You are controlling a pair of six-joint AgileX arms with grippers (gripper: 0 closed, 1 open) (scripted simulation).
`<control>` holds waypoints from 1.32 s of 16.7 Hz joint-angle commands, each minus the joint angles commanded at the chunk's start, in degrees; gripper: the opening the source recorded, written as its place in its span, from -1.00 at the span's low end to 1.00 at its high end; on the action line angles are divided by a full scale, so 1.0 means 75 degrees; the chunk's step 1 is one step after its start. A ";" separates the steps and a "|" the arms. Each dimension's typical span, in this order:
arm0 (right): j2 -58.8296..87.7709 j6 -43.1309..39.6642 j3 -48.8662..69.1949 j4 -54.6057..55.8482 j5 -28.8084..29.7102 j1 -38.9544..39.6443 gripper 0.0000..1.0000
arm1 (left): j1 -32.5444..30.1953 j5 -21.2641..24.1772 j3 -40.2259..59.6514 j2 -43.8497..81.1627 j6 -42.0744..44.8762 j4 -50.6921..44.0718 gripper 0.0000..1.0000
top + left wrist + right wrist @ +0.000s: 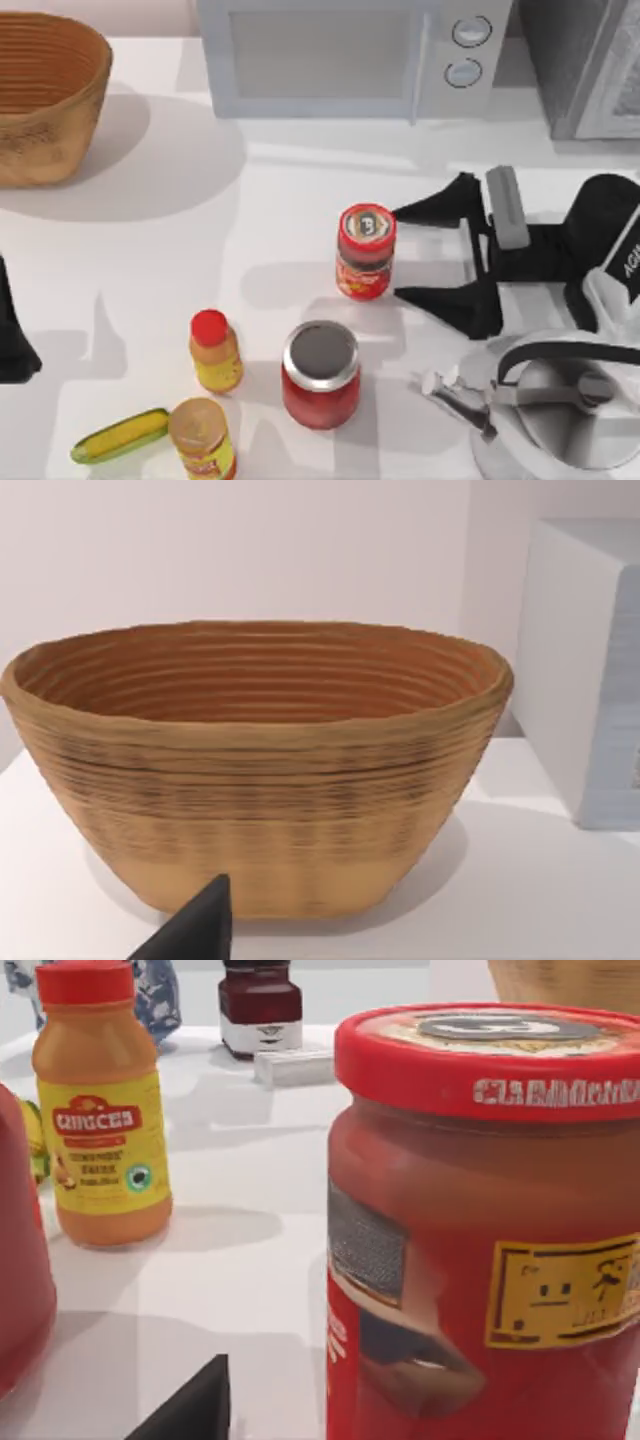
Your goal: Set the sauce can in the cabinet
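Right gripper (395, 252) lies low over the table (200, 250), its two black fingers (440, 205) spread wide and pointing toward the sauce can (366, 251). One fingertip reaches the far side of the can and the other the near side, so the can stands just at the mouth of the open jaws; whether either tip already touches it is hard to judge from above. In the right wrist view the sauce can (490, 1230) stands upright and very close, its red rim and printed label facing the camera, with a dark fingertip (195, 1410) at the bottom edge.

Behind the gripper's wrist, toward the table's back right corner, stands the cabinet (580, 65), well apart from the can. Beside the cabinet, along the back edge, is the white microwave (350, 55) with two round knobs. Ahead of the open fingers and nearer the front are the wider red jar (320, 375) with a silver lid, the yellow bottle (215, 350) with a red cap, an orange-labelled can (203, 440) and a green-and-yellow corn-like piece (120, 436). A grey kettle (570, 405) sits close beside the gripper's near side.

Left gripper (12, 335) is parked at the table's left edge, far from the can. Its wrist view faces a woven basket (255, 770) standing on the table, with one dark fingertip (200, 930) low in that view; I cannot tell how its fingers stand.
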 joint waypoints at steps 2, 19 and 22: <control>0.0079 0.0008 0.0240 -0.0140 0.0073 0.0109 1.00 | 0.0000 0.0000 0.0000 0.0000 0.0000 0.0000 1.00; 0.0085 -0.0186 0.0525 -0.0620 0.1101 0.1137 0.25 | 0.0000 0.0000 0.0000 0.0000 0.0000 0.0000 1.00; 0.0085 -0.0186 0.0525 -0.0620 0.1101 0.1137 -0.21 | 0.0000 0.0000 0.0000 0.0000 0.0000 0.0000 1.00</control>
